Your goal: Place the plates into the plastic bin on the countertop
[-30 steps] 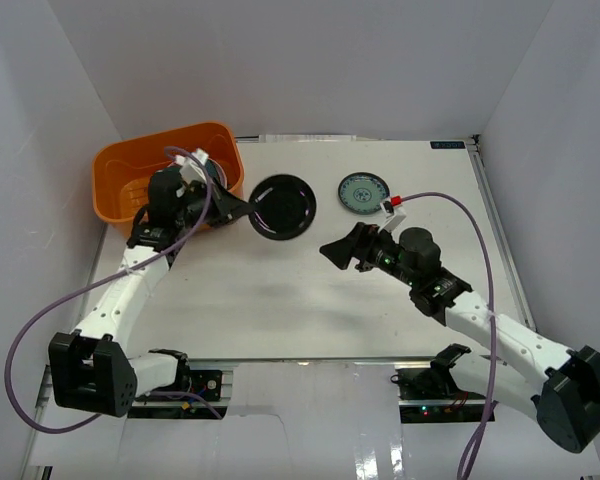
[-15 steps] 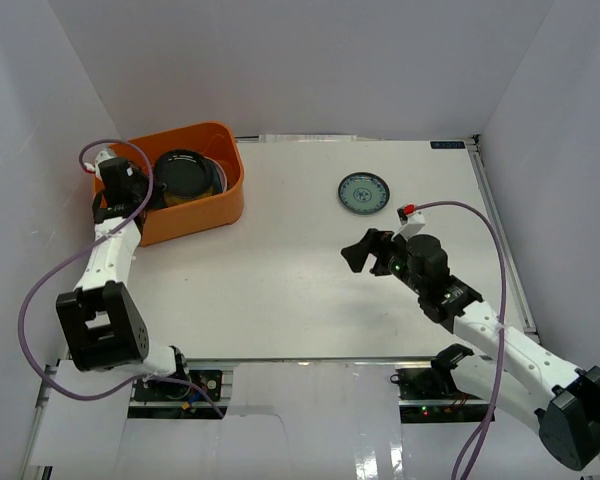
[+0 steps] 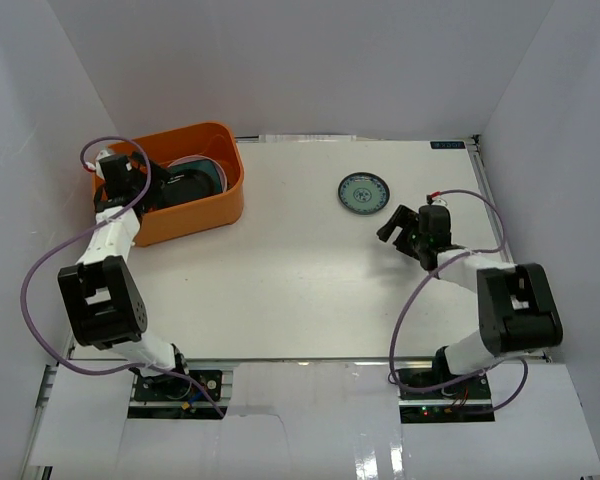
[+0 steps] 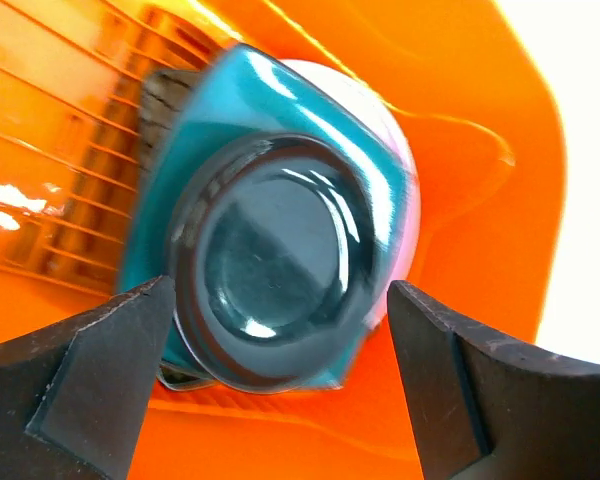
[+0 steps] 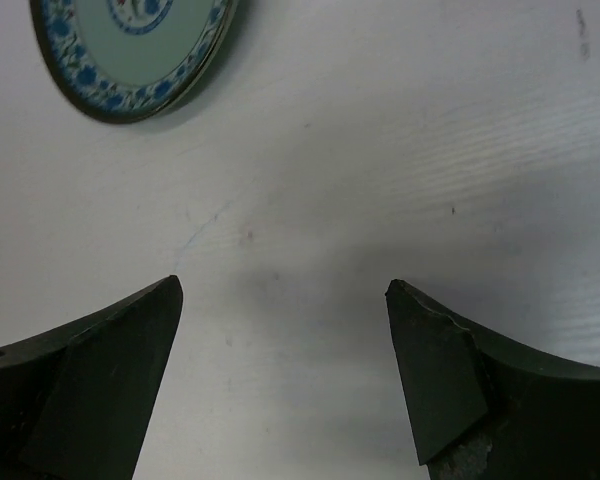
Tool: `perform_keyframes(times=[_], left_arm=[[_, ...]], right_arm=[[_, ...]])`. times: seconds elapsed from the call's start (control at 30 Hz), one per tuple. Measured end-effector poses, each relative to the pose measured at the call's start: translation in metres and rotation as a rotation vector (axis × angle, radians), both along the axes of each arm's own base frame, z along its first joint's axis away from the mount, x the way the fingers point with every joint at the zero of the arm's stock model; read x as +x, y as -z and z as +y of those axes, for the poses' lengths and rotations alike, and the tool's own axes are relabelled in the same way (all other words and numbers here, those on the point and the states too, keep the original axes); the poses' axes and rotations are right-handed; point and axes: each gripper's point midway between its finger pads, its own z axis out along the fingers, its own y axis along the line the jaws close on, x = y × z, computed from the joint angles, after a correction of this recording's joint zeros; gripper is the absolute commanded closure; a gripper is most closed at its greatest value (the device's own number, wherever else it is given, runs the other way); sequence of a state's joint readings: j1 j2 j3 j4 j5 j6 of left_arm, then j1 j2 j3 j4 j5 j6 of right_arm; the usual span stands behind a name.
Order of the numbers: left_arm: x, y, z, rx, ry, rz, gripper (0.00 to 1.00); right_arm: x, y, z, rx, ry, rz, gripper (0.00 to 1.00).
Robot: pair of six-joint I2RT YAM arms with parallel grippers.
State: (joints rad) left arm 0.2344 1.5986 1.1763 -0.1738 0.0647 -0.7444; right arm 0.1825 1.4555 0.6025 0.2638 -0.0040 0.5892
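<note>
- Nearest in, the right arm sat folded back over the right side of the countertop (image 3: 300,290), with a purple cable (image 3: 405,320) looping off it.
- The right gripper (image 5: 282,288) hung just above bare white surface, fingers spread wide and holding nothing.
- Just beyond those fingers, and apart from them, lay the small teal patterned plate (image 5: 130,45). It was flat on the countertop, alone, well away from the bin.
- Over on the left, the left arm stretched up along the wall to the far left corner, and its wrist was over the near-left end of the orange bin (image 3: 212,212).
- The left gripper (image 4: 280,290) was inside the bin's outline above the stack, fingers wide apart and not touching any dish.
- Between those fingers sat the black round plate (image 4: 270,260), face up on top of the pile.
- Under it was the teal square plate (image 4: 270,95), with a pale rim of the pink plate (image 4: 405,180) showing past its edge.
- A dark edge showed at one side of the stack, but which dish it was could not be told.
- The bin's slotted ribbed bottom ran alongside the pile.
</note>
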Motion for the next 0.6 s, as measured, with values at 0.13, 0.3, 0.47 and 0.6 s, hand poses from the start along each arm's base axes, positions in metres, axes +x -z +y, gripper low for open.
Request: perform_keyframes(times=[0.13,0.3,0.47,0.6], left_arm=[[-0.015,-0.036,-0.021,-0.022,0.048,-0.138,0.02],[-0.061,-0.114,-0.076,0.008,0.180,-0.399,0.02],[-0.100,-0.170,-0.168,0.046,0.483,-0.580,0.03],[-0.116,-0.159,-0.243,0.052,0.761,-0.558,0.04]], right_arm=[[0.039,0.016,-0.012,0.044,0.069,0.018,0.26],[0.095,0.018,-0.012,0.156,0.122,-0.025,0.44],[0.137,0.022,-0.001,0.264,0.140,-0.054,0.64],[0.150,0.029,0.005,0.318,0.147,-0.037,0.92]])
